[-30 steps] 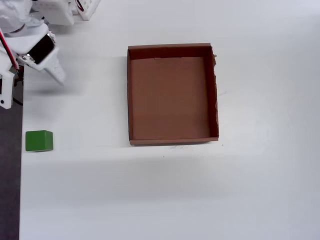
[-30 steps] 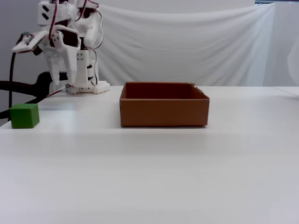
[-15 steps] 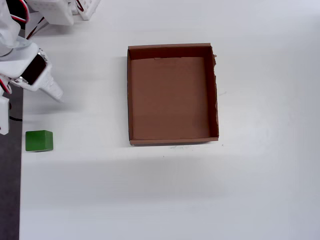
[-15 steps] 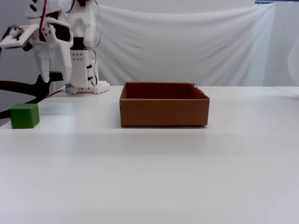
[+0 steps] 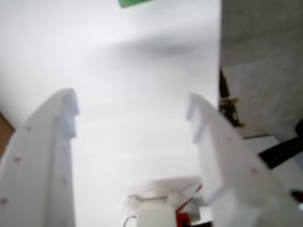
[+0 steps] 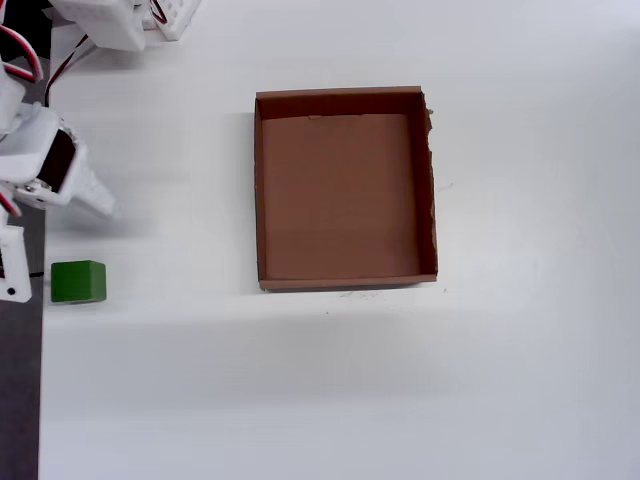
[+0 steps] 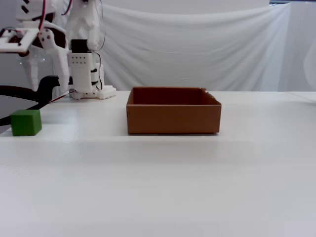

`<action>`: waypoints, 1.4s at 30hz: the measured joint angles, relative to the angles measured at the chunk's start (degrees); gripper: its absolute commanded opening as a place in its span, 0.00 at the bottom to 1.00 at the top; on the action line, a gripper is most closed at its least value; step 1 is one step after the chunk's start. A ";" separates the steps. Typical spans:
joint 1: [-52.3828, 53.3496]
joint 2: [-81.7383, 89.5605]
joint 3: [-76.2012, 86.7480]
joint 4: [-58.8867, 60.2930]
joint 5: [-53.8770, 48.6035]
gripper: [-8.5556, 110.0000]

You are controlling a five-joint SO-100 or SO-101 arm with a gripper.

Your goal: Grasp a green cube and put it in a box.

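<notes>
Hand [image 5: 130, 113] stood wide apart in the wrist view, two white fingers [image 5: 49, 156] framing bare table [image 5: 142, 94] between them; nothing held. A sliver of the green cube [image 5: 135, 2] showed at the top edge of that view, ahead of the fingertips and clear of them. Right of the table edge in the same view, grey floor and some dark cabling, blurred.

Overhead view: green cube [image 6: 78, 282] sat on the white table [image 6: 400, 380] close to its left edge, flat on one face. The hand [image 6: 55, 215] hung just above it in the picture, up against the left border, partly cut off; a gap of table lay between the nearer white finger [image 6: 92, 195] and the cube. Arm base [image 6: 120, 20] at the top left corner, red and white wires visible.

The box [image 6: 345, 188], brown cardboard, open top, sat near the middle of the table, well apart from the cube, to its right in the overhead view. Its inside was bare. Right wall showed a ragged upper edge.

Fixed side view: cube [image 7: 25, 122] at far left on the table [image 7: 173, 187], box [image 7: 173, 117] centre, arm [image 7: 81, 54] rising behind and left. The hand's end [image 7: 37, 74] was raised above the table, behind the cube, not touching it. White cloth backdrop [image 7: 207, 49] behind everything.
</notes>
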 measured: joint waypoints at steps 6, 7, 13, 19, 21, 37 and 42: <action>1.32 -4.31 -2.55 -3.34 0.00 0.32; 1.32 -4.66 -2.55 -4.31 -0.35 0.32; 1.23 -9.05 -3.78 -6.42 -5.89 0.32; 0.79 -14.24 -6.68 -7.56 -10.11 0.31; 0.88 -15.38 -7.47 -8.17 -10.90 0.31; 0.88 -18.72 -10.90 -8.17 -13.18 0.31; 2.46 -19.60 -11.60 -8.17 -14.24 0.31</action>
